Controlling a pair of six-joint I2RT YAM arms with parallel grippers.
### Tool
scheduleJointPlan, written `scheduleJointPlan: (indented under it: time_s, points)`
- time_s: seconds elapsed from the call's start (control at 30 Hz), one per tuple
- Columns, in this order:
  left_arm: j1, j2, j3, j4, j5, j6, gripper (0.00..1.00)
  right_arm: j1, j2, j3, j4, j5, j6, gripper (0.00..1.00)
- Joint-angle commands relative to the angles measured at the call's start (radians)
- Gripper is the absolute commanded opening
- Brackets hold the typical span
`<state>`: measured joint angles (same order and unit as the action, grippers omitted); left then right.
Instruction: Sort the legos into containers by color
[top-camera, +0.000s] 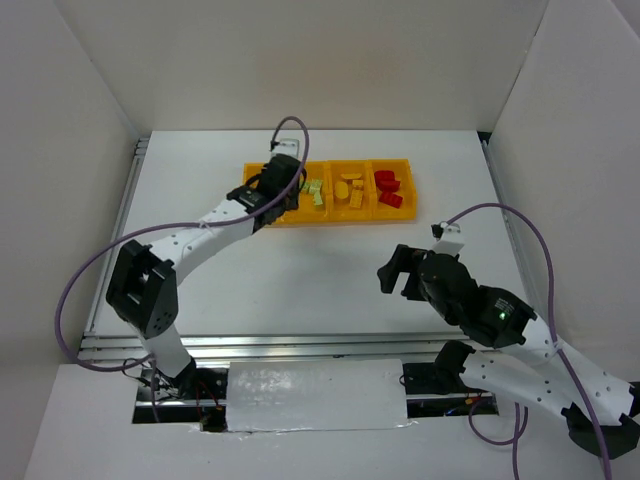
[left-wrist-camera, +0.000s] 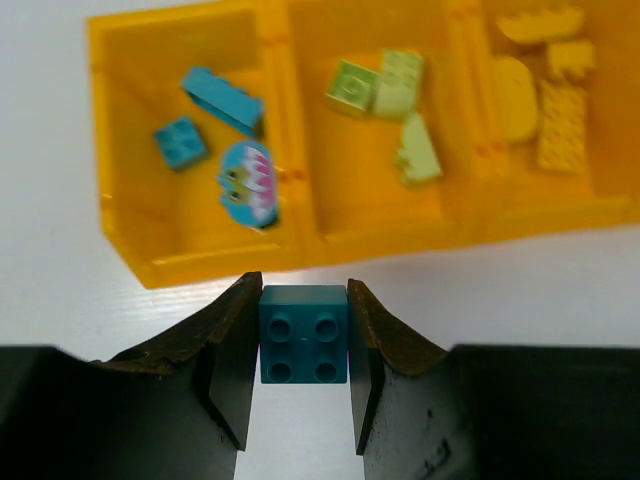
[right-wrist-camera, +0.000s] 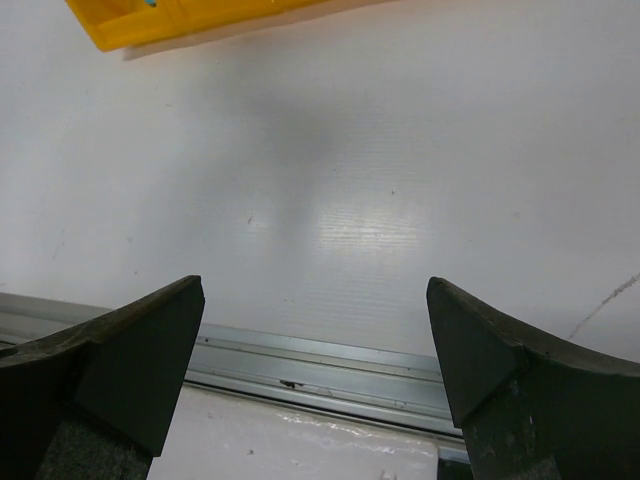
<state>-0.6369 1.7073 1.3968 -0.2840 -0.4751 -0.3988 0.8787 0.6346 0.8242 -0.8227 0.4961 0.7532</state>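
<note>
Just short of the tray's (left-wrist-camera: 200, 265) near wall, the left gripper (left-wrist-camera: 303, 292) pinches a teal brick (left-wrist-camera: 303, 345) squarely between its fingers. The brick is best carried over the wall and released low in the leftmost compartment (left-wrist-camera: 135, 215), beside the blue legos (left-wrist-camera: 222, 98). The left arm reaches forward with its wrist tipped down, while the right gripper (right-wrist-camera: 315, 290) hangs wide open and empty.

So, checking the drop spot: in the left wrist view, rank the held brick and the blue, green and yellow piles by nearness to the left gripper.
1. Held brick, in the jaws.
2. Blue pile, just ahead, left.
3. Green pile, right of blue.
4. Yellow pile, far right.
</note>
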Motion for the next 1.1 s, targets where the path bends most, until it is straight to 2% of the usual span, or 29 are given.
scheduleJointPlan:
  time_s: [0.0, 0.13, 0.23, 0.27, 0.33, 0.37, 0.4, 0.43, 0.47, 0.7, 0.83, 0.93, 1.07]
  points:
    - [0.083, 0.034, 0.062, 0.006, -0.048, 0.003, 0.07, -0.003, 0.011, 0.001, 0.045, 0.001, -0.017, 1.00]
    - [0.143, 0.161, 0.177, -0.003, -0.062, 0.037, 0.09, -0.006, 0.019, 0.000, 0.045, -0.004, -0.020, 1.00]
    - [0.167, 0.260, 0.280, -0.030, -0.091, 0.054, 0.16, -0.004, 0.023, 0.000, 0.048, -0.010, -0.026, 1.00]
    - [0.177, 0.285, 0.325, -0.044, -0.097, 0.057, 0.28, -0.003, 0.027, 0.000, 0.050, -0.013, -0.028, 1.00]
    - [0.186, 0.354, 0.376, -0.082, -0.137, 0.046, 0.38, -0.003, 0.036, 0.003, 0.050, -0.017, -0.029, 1.00]
    - [0.197, 0.371, 0.418, -0.102, -0.145, 0.035, 0.52, -0.006, 0.039, 0.004, 0.048, -0.018, -0.032, 1.00]
    - [0.201, 0.383, 0.427, -0.125, -0.145, 0.019, 0.62, -0.003, 0.042, 0.004, 0.050, -0.018, -0.032, 1.00]
    - [0.206, 0.382, 0.416, -0.123, -0.145, 0.008, 0.88, -0.003, 0.046, 0.004, 0.051, -0.019, -0.035, 1.00]
    - [0.210, 0.377, 0.407, -0.119, -0.152, -0.006, 0.98, -0.004, 0.047, 0.006, 0.056, -0.022, -0.040, 1.00]
    - [0.215, 0.208, 0.277, -0.107, -0.164, -0.069, 0.99, -0.004, 0.065, 0.038, 0.043, -0.010, -0.045, 1.00]
    - [0.220, 0.120, 0.154, -0.014, -0.169, -0.038, 1.00, -0.003, 0.059, 0.046, 0.048, -0.016, -0.045, 1.00]
    - [0.223, 0.129, 0.142, 0.035, -0.131, -0.005, 1.00, -0.004, 0.066, 0.050, 0.042, -0.013, -0.038, 1.00]
    - [0.244, 0.219, 0.188, 0.033, -0.065, -0.027, 0.97, -0.003, 0.068, 0.046, 0.037, -0.014, -0.037, 1.00]
